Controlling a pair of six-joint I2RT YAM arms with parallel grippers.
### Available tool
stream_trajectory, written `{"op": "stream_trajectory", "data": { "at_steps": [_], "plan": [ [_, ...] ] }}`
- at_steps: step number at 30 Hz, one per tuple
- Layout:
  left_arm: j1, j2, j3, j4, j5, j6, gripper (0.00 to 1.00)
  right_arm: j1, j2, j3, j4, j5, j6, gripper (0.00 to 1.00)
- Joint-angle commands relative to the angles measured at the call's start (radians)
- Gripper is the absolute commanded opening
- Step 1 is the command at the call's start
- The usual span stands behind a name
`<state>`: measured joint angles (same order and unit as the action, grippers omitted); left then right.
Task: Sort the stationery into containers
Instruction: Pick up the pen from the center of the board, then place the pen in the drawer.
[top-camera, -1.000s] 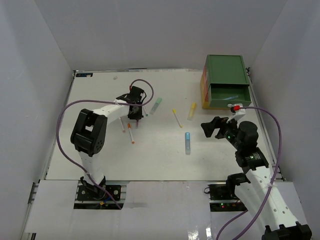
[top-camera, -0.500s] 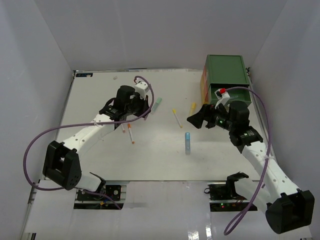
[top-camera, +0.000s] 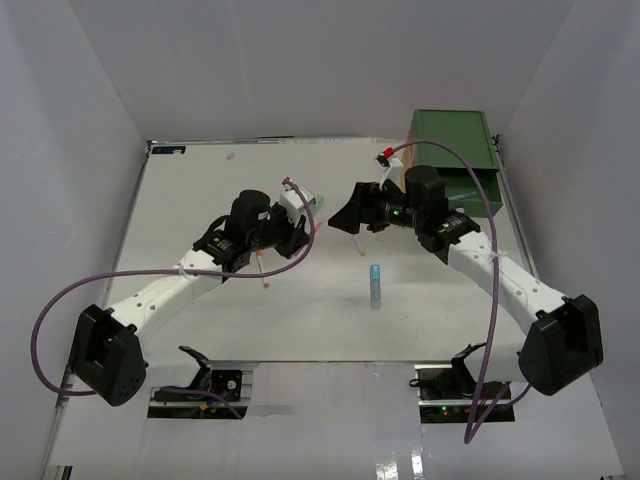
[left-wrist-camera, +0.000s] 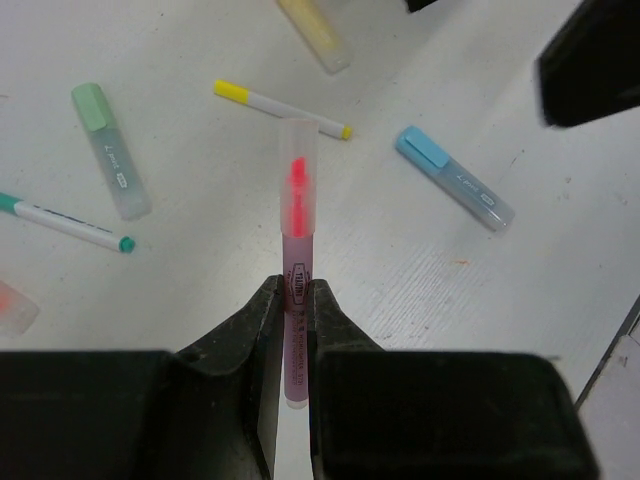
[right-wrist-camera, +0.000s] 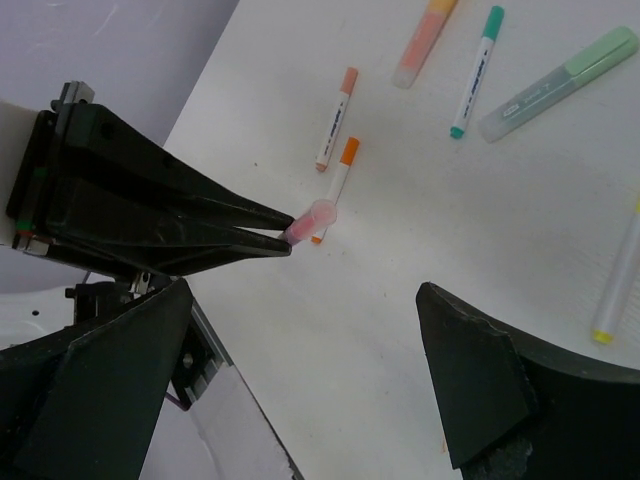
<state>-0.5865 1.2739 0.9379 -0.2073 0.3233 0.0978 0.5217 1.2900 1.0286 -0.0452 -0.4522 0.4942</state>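
Left fingers pinching pink highlighter, blue highlighter beyond

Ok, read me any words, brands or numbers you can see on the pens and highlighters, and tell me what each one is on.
Nothing reads clearly.
On the pink highlighter, held in the left arm's fingers: dark label print, too blurred to read.
On the green highlighter: small dark print, too small.
On the blue highlighter: small print, too small.
On the teal-capped pen: faint print, unreadable.
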Motion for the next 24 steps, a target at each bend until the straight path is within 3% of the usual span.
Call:
{"op": "stream_trajectory", "data": {
  "at_steps": [1,8,24],
  "plan": [
    [-0.007,-0.057,-0.008,0.029,0.028,0.046,0.07,0.034,0.052,0.085,0.025,-0.016,0.017,1.0],
    [-0.015,-0.077,-0.021,0.037,0.02,0.056,0.08,0.066,0.14,0.136,0.01,-0.022,0.017,0.92],
    [-0.027,-0.074,-0.03,0.037,0.022,0.075,0.11,0.087,0.216,0.177,0.016,-0.057,0.024,0.53]
  ]
}}
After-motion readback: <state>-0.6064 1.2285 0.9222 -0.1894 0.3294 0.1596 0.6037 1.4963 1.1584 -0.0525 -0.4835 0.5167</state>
